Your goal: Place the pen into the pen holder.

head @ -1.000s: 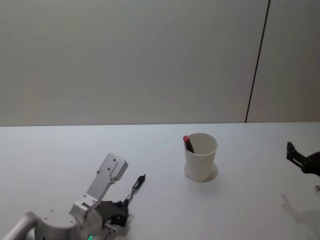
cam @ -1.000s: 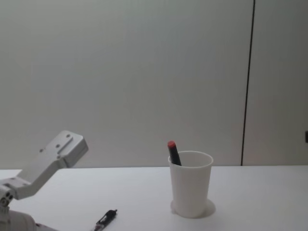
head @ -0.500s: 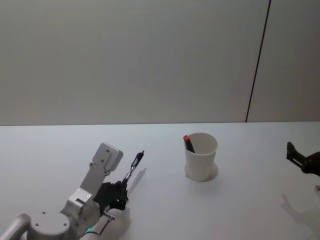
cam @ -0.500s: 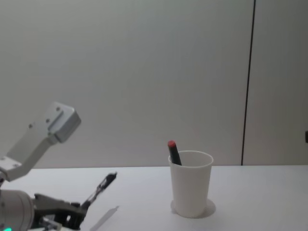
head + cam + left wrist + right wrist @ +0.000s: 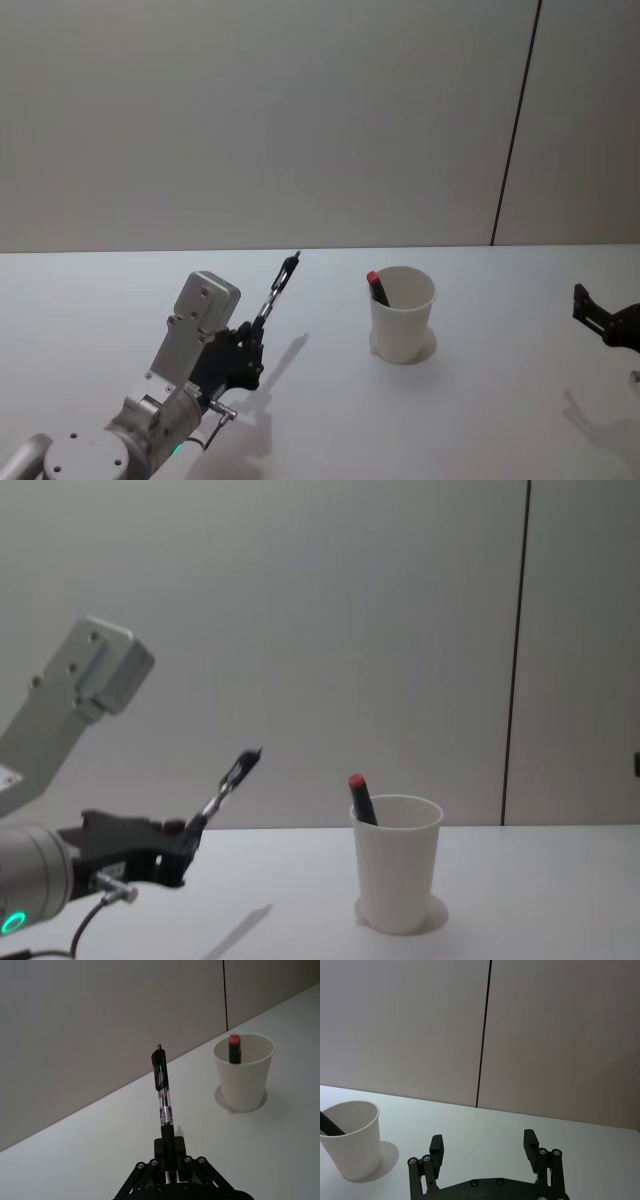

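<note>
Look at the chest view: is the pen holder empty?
No, a red-capped pen stands inside the pen holder, its top poking above the rim.

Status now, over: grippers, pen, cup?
Left gripper shut on clear black-clipped pen, held tilted above table, left of white paper cup. Right gripper open, parked far right. Red-capped marker already inside cup.

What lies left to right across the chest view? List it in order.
left gripper → pen held in it, tilted up → pen holder → dark wall seam
</note>
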